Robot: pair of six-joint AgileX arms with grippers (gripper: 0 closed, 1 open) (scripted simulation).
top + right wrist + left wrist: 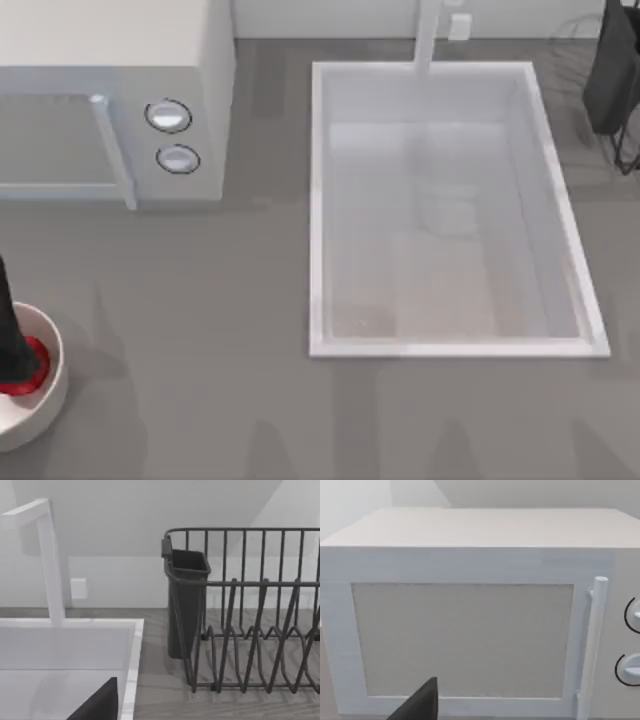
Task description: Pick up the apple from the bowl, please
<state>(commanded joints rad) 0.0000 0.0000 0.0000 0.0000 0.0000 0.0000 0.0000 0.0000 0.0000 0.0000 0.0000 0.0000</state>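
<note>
The left gripper [12, 345] is seen in the top view as a dark shape standing over the bowl [50, 395] at the table's near left edge, directly above the apple [28, 370], which lies inside the bowl and is partly covered by the gripper. Whether its fingers are apart or clamped on the fruit cannot be told, since the tips are hidden. For the step to be done well, the fingers should be seated around the widest part of the glossy fruit before any lift, and the lift should be taken straight up so that the thick rim is not clipped (a round, smooth apple is judged likely to slip from an off-centre pinch). The right arm is parked by the dish rack [250, 615], at the far right. Beyond the bowl, the grey counter [220, 330] carries a white microwave [470, 620] at far left and a sunken white sink [320, 200] with its faucet [47, 555].
</note>
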